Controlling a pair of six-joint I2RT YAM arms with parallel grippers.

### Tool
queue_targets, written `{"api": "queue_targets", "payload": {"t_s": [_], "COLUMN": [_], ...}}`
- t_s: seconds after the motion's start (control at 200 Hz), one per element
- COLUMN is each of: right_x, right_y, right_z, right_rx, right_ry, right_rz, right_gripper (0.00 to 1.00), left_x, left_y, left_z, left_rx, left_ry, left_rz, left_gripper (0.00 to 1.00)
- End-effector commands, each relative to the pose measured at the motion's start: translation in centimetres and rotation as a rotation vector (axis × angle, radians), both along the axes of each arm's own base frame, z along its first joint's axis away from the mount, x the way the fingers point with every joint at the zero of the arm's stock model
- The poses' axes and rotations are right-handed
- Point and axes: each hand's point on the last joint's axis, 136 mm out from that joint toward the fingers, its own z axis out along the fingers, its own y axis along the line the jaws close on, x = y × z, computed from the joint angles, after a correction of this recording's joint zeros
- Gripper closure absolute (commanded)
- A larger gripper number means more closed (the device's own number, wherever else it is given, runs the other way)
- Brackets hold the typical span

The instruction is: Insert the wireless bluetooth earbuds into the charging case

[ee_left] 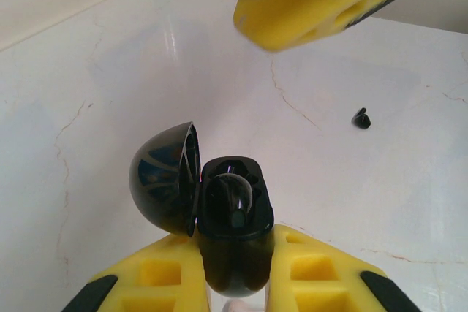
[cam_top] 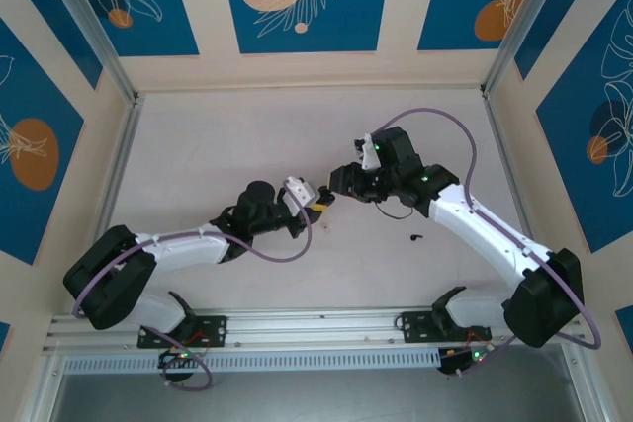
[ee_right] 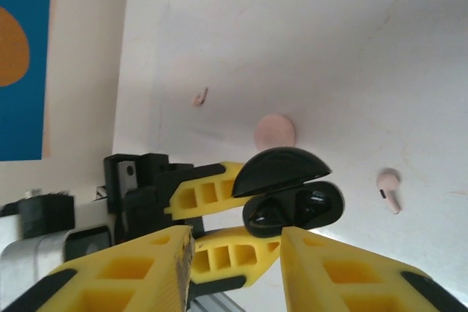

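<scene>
Yellow-fingered, the left gripper [ee_left: 235, 261] is clamped on the base of a glossy black rounded charging case [ee_left: 234, 242], its domed lid hinged open to the left. One tiny black comma-shaped earbud [ee_left: 232, 196] sits inside the case. The other black earbud [ee_left: 360, 118] lies on the white marbled table [ee_left: 110, 107], ahead and right of that gripper. The right gripper [ee_right: 235, 237] hovers just beyond the case, jaws apart and empty.
</scene>
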Motion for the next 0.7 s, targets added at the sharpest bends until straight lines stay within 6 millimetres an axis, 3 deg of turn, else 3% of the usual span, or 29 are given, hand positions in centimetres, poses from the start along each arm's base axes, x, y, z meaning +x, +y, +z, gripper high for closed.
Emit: {"api": "queue_targets", "payload": {"t_s": [0.0, 0.18, 0.36, 0.44, 0.56, 0.695], "right_x": [-1.0, -0.9, -2.0, -2.6, -2.4, -1.6], "right_y": [-0.9, -5.7, -14.0, -16.6, -19.3, -20.4], "right_z": [-0.3, -3.6, -9.6, -11.7, -14.3, -16.4], "right_rx": [-0.002, -0.092, -0.268, -0.283, -0.344, -0.348], "right_ry": [0.001, 0.163, 0.488, 0.578, 0.611, 0.648], "right_rz": [0.037, -0.056, -0.26, -0.31, -0.33, -0.325], "right_gripper": [0.65, 0.65, 0.64, 0.63, 0.58, 0.56], "left_x": [-0.7, -1.0, -1.0, -1.1, -1.0, -0.9], "left_y": [-0.3, -0.1, 0.0, 0.1, 0.1, 0.0], "left_z": [1.3, 1.2, 1.1, 1.0, 0.9, 0.7], "left_rx": [-0.028, -0.022, -0.015, -0.012, -0.009, -0.002], "left_ry": [-0.054, -0.059, -0.057, -0.055, -0.058, -0.055], "left_rz": [-0.036, -0.045, -0.038, -0.036, -0.033, -0.037], "left_gripper": [0.83, 0.83, 0.83, 0.83, 0.82, 0.82]}}
